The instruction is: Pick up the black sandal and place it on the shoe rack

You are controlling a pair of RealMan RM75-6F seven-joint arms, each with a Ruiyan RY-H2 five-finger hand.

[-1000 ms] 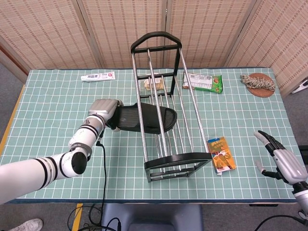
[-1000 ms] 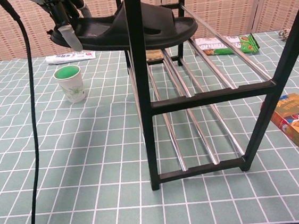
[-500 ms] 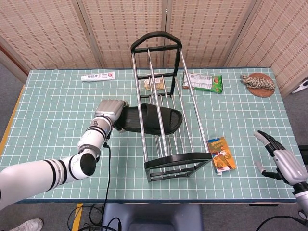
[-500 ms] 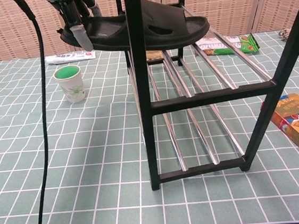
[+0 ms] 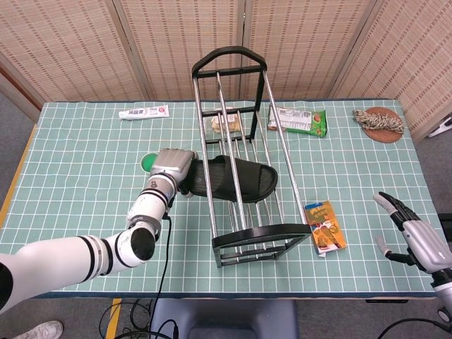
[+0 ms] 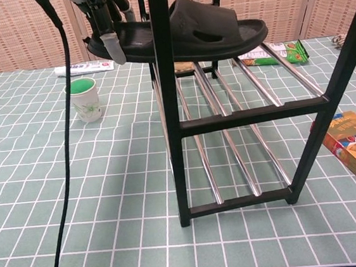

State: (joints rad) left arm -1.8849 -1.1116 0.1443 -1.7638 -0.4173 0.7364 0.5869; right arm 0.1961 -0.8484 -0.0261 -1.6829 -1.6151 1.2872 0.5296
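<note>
The left hand [image 5: 172, 164] grips the heel end of the black moulded rubber sandal [image 5: 236, 179], its fingers [image 6: 113, 46] wrapped over the sandal's near edge in the chest view. The sandal lies roughly level across the chrome rails of the black-framed metal shoe rack [image 5: 248, 239], its toe reaching toward the rack's right-hand rails while its heel overhangs the left rail with the hand just outside the frame. From the chest view the sole [image 6: 219, 43] sits at the height of the middle tier; whether it rests on the rails or hovers just above them cannot be told. The lower tier beneath it is open. A white paper cup with a green top [image 6: 83, 99] stands on the green checked tablecloth [image 5: 78, 176] just left of the hand. The right hand [image 5: 415, 236] hovers near the table's right front corner, fingers spread and holding nothing, well apart from the rack. An orange snack packet [image 5: 325, 227] lies just beside the rack's right front foot, leaving a band of bare cloth between it and the right hand.
</note>
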